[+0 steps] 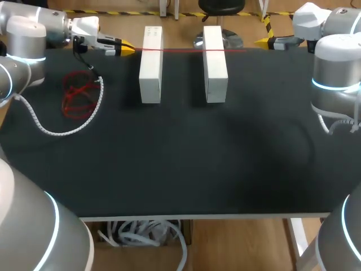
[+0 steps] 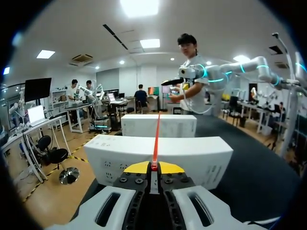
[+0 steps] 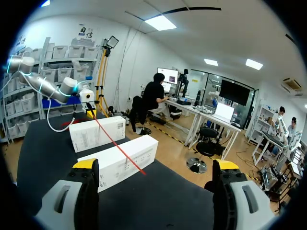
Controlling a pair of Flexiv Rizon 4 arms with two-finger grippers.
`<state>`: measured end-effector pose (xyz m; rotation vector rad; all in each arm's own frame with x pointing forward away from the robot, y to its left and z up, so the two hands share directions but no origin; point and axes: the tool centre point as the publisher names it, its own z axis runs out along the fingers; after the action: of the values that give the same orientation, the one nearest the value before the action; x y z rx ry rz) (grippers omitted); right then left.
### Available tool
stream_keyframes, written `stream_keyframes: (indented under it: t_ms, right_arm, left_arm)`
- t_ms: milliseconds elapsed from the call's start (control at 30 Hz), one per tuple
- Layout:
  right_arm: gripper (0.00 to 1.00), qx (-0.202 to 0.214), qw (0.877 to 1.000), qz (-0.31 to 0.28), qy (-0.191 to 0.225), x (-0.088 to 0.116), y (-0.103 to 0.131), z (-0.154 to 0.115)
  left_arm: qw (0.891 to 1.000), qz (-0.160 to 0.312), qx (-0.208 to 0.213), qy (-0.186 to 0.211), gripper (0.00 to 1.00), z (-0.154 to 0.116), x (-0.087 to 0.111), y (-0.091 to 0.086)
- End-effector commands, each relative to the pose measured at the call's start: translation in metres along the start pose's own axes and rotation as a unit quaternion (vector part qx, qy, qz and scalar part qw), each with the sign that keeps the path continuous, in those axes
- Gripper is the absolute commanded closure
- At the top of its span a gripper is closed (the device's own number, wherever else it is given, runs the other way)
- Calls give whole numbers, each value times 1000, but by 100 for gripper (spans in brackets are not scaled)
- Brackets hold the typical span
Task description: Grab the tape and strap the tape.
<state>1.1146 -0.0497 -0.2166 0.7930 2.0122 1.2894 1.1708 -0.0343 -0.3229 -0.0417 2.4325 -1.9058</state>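
Note:
A thin red tape runs taut across the middle of two white boxes. My left gripper is at the table's far left, shut on one end of the tape. In the left wrist view its yellow fingertips pinch the tape, which runs ahead over both boxes. My right gripper hangs open at the far right, just beyond the tape's free end. In the right wrist view the tape ends ahead of and between the open gripper's fingers, not touching them.
A loose tangle of red tape lies on the black table at the left, ringed by a white coiled cable from my left arm. Both boxes stand parallel near the far edge.

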Motion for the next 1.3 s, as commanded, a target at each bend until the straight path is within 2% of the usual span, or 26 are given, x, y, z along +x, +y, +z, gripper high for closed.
stream_keyframes:
  t_ms: [33,267,900,1300]
  right_arm:
    - [0,0,1000,0,0,0,0,0]
    - [0,0,1000,0,0,0,0,0]
    - [0,0,1000,0,0,0,0,0]
    - [0,0,1000,0,0,0,0,0]
  left_arm:
    - [1000,3,1,6,100,0,-1,-1]
    - [1000,8,11,21,100,-2,6,-11]
    - [999,24,35,27,100,-8,35,-58]
    - [997,7,80,8,100,-17,46,-103]
